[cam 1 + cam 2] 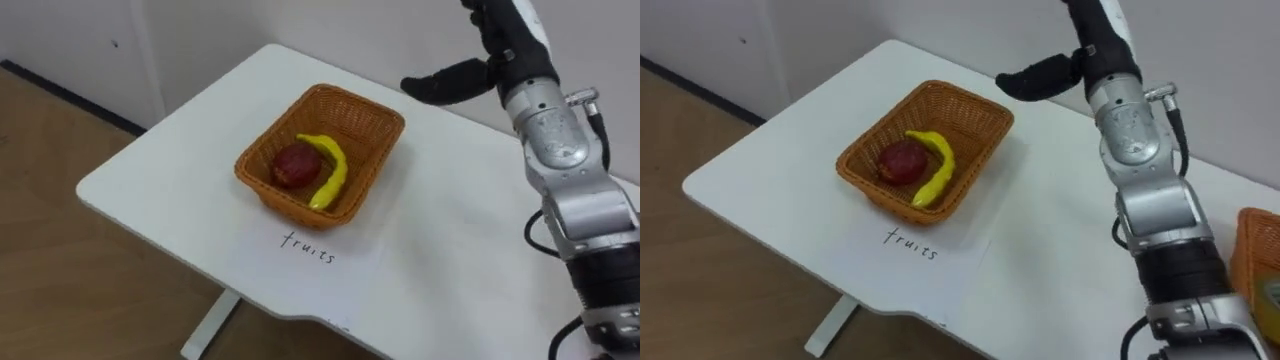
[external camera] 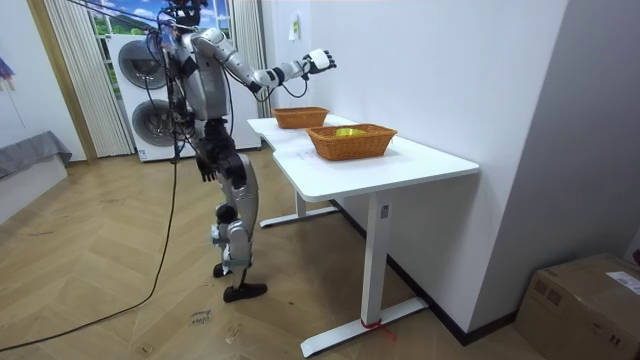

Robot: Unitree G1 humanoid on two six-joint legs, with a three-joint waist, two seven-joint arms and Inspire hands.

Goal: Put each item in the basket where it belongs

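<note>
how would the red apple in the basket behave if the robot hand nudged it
The red apple looks round and smooth, so it would probably roll rather than slide. It lies between the banana and the basket wall, which would likely stop it quickly. It looks firm, so probably not floppy.

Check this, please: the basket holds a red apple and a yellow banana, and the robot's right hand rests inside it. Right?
Wrong in one part: the right hand is raised in the air beyond the basket, not inside it; the left eye view shows this. The red apple and yellow banana are there.
</note>
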